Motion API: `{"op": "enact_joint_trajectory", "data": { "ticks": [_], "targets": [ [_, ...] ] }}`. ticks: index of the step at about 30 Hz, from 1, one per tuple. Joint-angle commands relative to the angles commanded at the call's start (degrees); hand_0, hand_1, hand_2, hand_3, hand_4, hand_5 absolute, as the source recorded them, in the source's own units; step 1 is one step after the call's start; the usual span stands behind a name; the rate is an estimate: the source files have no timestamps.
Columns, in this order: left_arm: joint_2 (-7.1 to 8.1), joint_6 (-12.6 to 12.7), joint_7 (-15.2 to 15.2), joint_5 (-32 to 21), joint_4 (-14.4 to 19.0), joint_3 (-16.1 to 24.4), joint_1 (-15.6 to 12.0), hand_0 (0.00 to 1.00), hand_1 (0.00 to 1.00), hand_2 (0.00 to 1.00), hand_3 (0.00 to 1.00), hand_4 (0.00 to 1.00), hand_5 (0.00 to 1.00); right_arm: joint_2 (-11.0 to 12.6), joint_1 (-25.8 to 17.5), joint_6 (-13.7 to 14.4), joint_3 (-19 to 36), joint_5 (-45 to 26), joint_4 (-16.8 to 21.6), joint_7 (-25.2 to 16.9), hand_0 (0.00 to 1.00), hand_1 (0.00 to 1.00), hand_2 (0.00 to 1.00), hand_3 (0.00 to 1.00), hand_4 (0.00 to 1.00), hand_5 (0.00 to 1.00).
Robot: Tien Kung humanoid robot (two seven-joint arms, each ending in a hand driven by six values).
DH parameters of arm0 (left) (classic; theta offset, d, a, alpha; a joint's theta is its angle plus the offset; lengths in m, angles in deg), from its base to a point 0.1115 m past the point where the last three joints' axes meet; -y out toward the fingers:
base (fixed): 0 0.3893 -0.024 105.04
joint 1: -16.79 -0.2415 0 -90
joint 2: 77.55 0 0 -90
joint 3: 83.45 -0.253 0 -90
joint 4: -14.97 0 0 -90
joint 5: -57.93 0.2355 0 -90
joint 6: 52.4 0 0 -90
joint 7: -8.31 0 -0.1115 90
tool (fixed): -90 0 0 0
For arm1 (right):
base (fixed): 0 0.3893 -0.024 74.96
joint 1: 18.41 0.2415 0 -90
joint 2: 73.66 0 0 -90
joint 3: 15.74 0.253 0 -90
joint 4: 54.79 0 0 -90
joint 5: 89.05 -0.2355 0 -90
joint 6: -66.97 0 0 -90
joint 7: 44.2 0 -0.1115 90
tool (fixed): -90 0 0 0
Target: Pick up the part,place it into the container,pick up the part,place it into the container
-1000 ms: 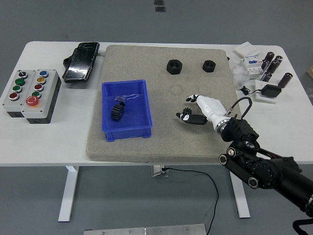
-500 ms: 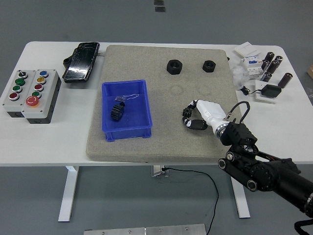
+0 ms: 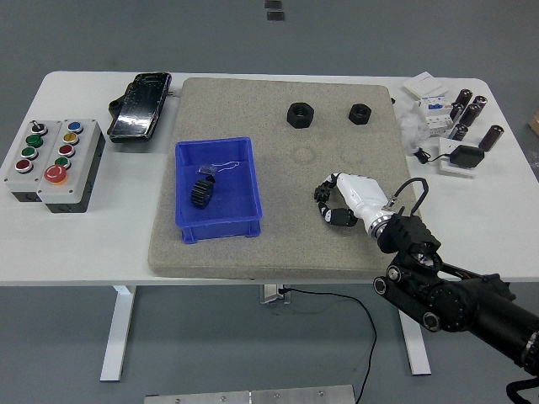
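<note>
My right hand (image 3: 330, 207) lies on the beige foam mat (image 3: 278, 244), right of the blue bin (image 3: 246, 220). Its fingers (image 3: 323, 195) are curled tightly around a small black gear, which is visible at the fingertips. In the bin lies another black gear (image 3: 200, 192) beside a thin wire clip. Two black hex nuts (image 3: 299, 114) (image 3: 360, 112) sit at the mat's far edge. The left arm is out of view.
A grey box with coloured push buttons (image 3: 50, 164) stands at the table's left, a black device (image 3: 139, 105) behind it. Cylindrical capacitors, white boxes and a black adapter (image 3: 459, 126) crowd the far right corner.
The right hand's fingers, spread around the small gear a second ago, have curled shut over it. The wrist has shifted slightly left and towards me.
</note>
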Motion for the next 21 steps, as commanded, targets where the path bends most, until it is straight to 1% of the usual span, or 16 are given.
{"op": "enact_joint_trajectory", "data": {
  "ticks": [1,6,7,21],
  "targets": [
    [0.0,0.0,0.0,0.0,0.0,0.0,0.0,0.672,0.647,0.599,0.64,0.712,0.355,0.0,0.0,0.1,-0.1,-0.1,-0.1,0.0,0.71,0.618,0.461,0.668,0.566,0.152],
    [-0.02,0.0,0.0,0.0,0.0,0.0,0.0,0.672,0.647,0.599,0.64,0.712,0.355,-0.2,-0.2,0.6,-0.4,-0.3,-0.5,-0.1,0.71,0.618,0.461,0.668,0.566,0.152],
    [-0.02,0.0,0.0,0.1,0.0,0.0,0.0,0.672,0.646,0.6,0.64,0.712,0.355,-0.2,-0.2,0.7,-0.4,-0.4,-0.5,-0.1,0.709,0.618,0.456,0.665,0.56,0.177],
    [0.02,0.0,0.0,0.2,0.0,0.1,-0.1,0.672,0.647,0.599,0.64,0.712,0.357,-0.4,-0.3,3.8,-0.4,-0.8,0.1,-0.8,0.69,0.609,0.459,0.666,0.554,0.192]
  ]
}}
